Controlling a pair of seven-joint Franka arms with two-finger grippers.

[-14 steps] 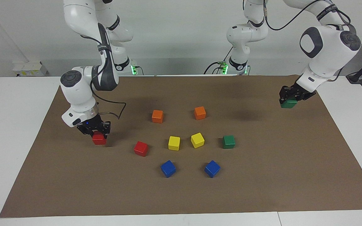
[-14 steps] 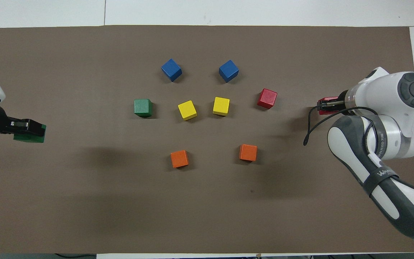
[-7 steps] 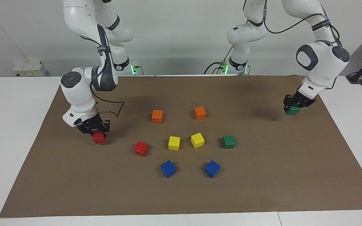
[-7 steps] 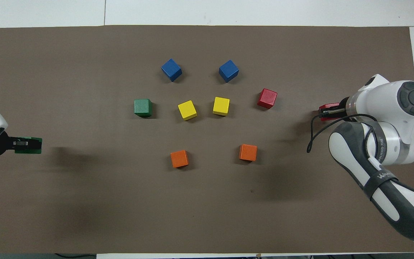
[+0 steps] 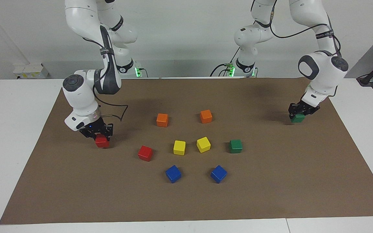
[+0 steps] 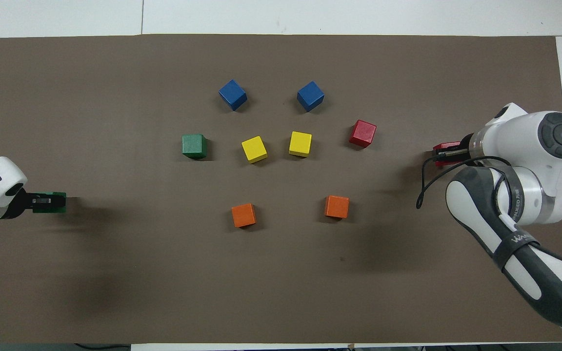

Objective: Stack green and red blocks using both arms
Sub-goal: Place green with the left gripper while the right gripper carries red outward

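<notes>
1. The left gripper [image 5: 298, 114] pinches a green cube [image 5: 298, 118] low over the brown mat [image 5: 270, 194], at the left arm's end of the table; whether the cube touches the mat cannot be told.
2. The right gripper [image 5: 98, 134] is clamped on a red cube [image 5: 102, 141] at the right arm's end of the mat; the cube sits at or just above the surface.
3. In the overhead view, take the two yellow cubes [image 6: 277, 146] as the dial's centre. A second green cube [image 6: 194, 146] lies loose at 9 o'clock and a second red cube [image 6: 363, 133] at 3 o'clock, each beside a yellow one.
4. Two blue cubes [image 6: 232, 94] sit at 11 and 1 o'clock, farther from the robots.
5. Two orange cubes [image 6: 243, 215] sit at 7 and 5 o'clock, nearer to the robots.
6. On that dial the held green cube is well out past 9 o'clock and the held red cube well out past 3 o'clock, both apart from the cluster.
</notes>
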